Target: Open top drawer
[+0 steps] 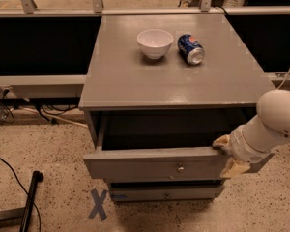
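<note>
2 pale fingers (222,142) of the gripper (228,155), at the lower right of the frame, are closing around the right end of the top drawer (150,166), 1 behind its front panel and 1 before it, probably a grip that pulls without using the small knob (180,167). The drawer sits lower centre, drawn out from under the cabinet top (174,76), its dark inside showing.

The top drawer (154,166) is matt gray-painted wood with a small shiny metal knob (180,167), the bowl (155,42) looks smooth glossy white, the can (191,49) is shiny printed metal, and the gripper (228,154), at the drawer front's right end, looks matt cream plastic.
</note>
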Action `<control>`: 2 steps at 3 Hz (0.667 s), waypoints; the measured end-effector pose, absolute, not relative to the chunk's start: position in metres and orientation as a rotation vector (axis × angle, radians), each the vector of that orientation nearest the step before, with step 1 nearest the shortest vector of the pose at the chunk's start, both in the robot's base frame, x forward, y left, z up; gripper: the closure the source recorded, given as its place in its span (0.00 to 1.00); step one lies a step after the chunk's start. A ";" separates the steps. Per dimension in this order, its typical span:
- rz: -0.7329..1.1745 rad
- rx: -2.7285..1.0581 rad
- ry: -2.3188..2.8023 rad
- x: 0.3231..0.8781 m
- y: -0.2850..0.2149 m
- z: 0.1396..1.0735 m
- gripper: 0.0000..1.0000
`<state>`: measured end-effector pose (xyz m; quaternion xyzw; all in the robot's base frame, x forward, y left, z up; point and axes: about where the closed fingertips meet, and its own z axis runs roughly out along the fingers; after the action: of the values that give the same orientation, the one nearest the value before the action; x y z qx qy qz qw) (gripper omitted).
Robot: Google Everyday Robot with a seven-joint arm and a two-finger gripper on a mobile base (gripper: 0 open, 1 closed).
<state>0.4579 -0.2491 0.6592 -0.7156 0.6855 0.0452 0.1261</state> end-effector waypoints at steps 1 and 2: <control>0.135 -2.091 1.998 0.457 -0.249 0.660 0.46; 0.136 -2.149 1.973 0.448 -0.244 0.672 0.60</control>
<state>0.4477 -0.2442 0.6721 -0.7314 0.6714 0.0461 0.1104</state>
